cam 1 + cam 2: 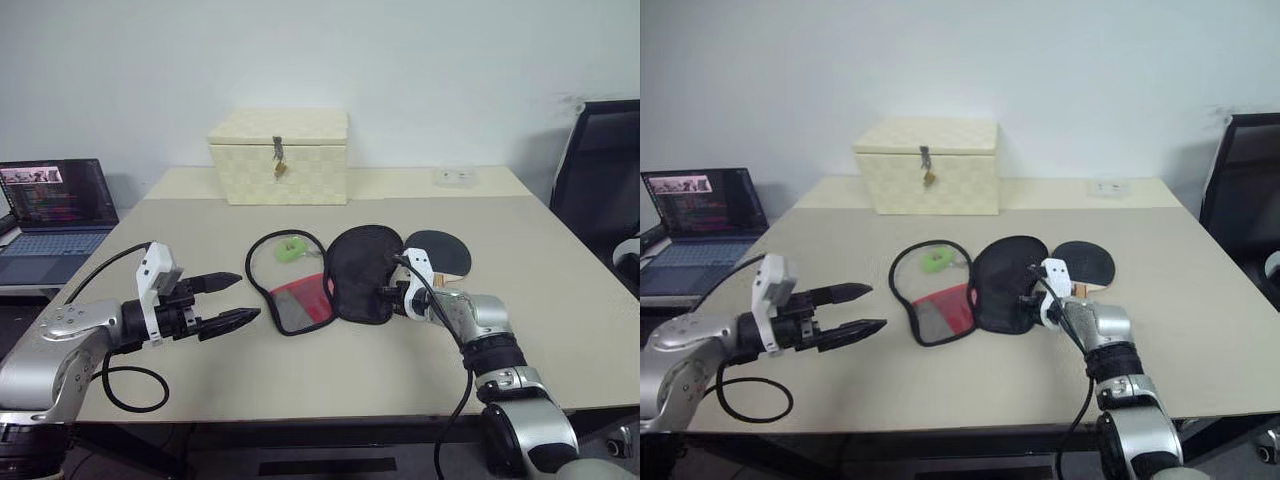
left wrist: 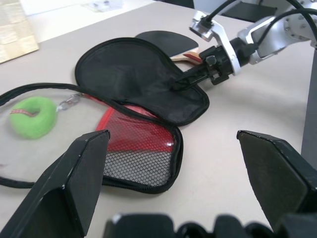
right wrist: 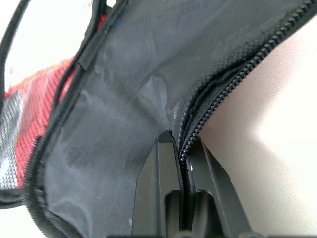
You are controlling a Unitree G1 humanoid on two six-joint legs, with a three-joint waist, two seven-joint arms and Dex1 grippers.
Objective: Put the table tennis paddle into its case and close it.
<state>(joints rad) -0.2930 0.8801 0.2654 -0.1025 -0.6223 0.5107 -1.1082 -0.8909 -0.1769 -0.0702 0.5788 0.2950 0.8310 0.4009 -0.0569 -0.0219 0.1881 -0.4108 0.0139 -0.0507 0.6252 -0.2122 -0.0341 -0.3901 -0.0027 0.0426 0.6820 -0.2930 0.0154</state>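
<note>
The case point(image 1: 358, 270) lies opened flat mid-table, its black fabric flap on the right and its red mesh section point(image 1: 300, 300) on the left. My right gripper point(image 1: 383, 293) is shut on the zip edge of the black flap point(image 3: 124, 114), as the right wrist view shows close up. The table tennis paddle point(image 1: 440, 250) lies flat just behind that gripper, its black face partly hidden by the flap and its handle by my hand. My left gripper point(image 1: 248, 297) hovers open to the left of the case, holding nothing.
A green ring point(image 1: 292, 250) lies inside the case's black-edged loop. A cream woven box point(image 1: 280, 155) with a latch stands at the back. A laptop point(image 1: 55, 205) sits off the table's left side, a black chair point(image 1: 600, 160) at the right.
</note>
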